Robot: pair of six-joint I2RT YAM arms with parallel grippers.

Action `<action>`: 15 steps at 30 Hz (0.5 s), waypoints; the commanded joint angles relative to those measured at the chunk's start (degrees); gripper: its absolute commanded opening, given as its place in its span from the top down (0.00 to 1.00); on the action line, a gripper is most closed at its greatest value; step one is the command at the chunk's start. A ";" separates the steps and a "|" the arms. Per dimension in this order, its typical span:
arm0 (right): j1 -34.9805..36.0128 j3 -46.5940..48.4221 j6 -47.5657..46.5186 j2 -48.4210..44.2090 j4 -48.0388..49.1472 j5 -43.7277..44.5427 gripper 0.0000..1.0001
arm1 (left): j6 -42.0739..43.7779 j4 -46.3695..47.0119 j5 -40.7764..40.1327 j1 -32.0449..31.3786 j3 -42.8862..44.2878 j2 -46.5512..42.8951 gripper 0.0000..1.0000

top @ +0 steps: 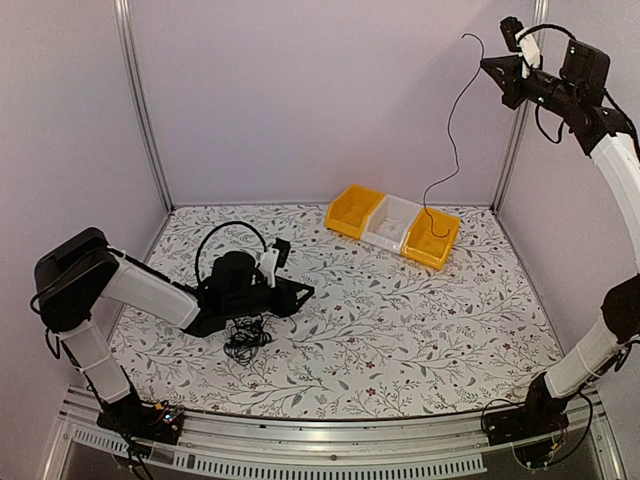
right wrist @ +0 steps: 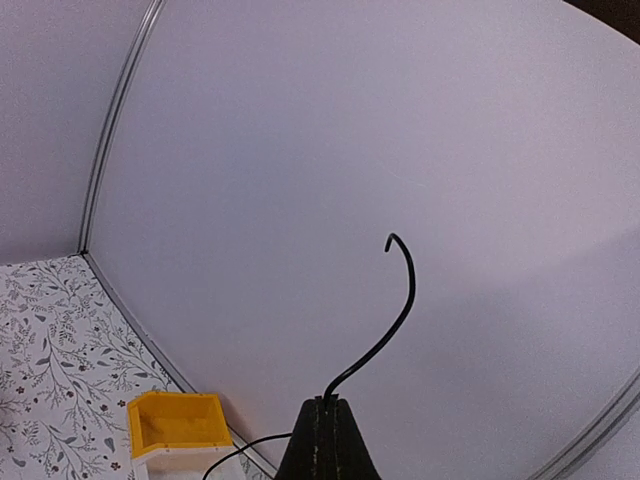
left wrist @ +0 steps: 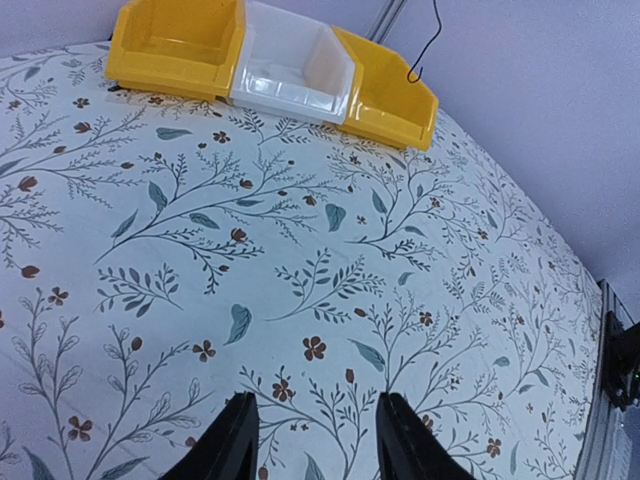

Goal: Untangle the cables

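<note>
jaws of the right gripper (right wrist: 325,410) are pinched tight on one cable (top: 451,130), hanging near vertical, low end at the yellow bin (top: 440,252). left gripper (left wrist: 315,432) is half open, empty, by the cable clump (top: 247,340) well apart from that bin.

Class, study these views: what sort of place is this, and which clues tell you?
Probably a robot test cell: plain walls on aluminium posts enclose a floral-covered table, a left arm and right arm are bolted at its near edge, and three small bins sit at the back.

Three bins (top: 383,238) (yellow, white, yellow) sit touching in a row on the floral tablecloth (top: 420,330).
</note>
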 commanded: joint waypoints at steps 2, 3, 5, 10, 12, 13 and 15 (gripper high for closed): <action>-3.05 -0.24 1.35 2.49 3.88 -0.09 1.00 | -0.30 0.08 0.81 -0.75 0.68 1.77 0.60; -3.46 -1.32 1.59 2.84 4.30 -0.40 1.00 | -0.42 0.19 0.83 -0.72 0.65 1.95 0.60; -3.84 -3.75 1.74 3.52 4.81 -0.70 1.00 | -0.69 0.30 0.99 -0.72 0.69 2.23 0.60; -4.19 -12.96 1.15 3.76 7.21 -1.73 1.00 | -0.77 0.38 1.02 -0.76 0.43 2.74 0.60; -4.20 -15.99 1.21 3.42 8.16 -2.10 1.00 | -0.75 0.31 1.09 -0.77 0.38 2.99 0.60; -4.20 -17.37 1.28 3.32 8.57 -2.09 1.00 | -0.76 0.31 1.15 -0.73 0.38 3.09 0.60; -4.20 -19.97 1.43 3.15 9.31 -1.80 1.00 | -0.75 0.31 1.14 -0.72 0.30 3.31 0.60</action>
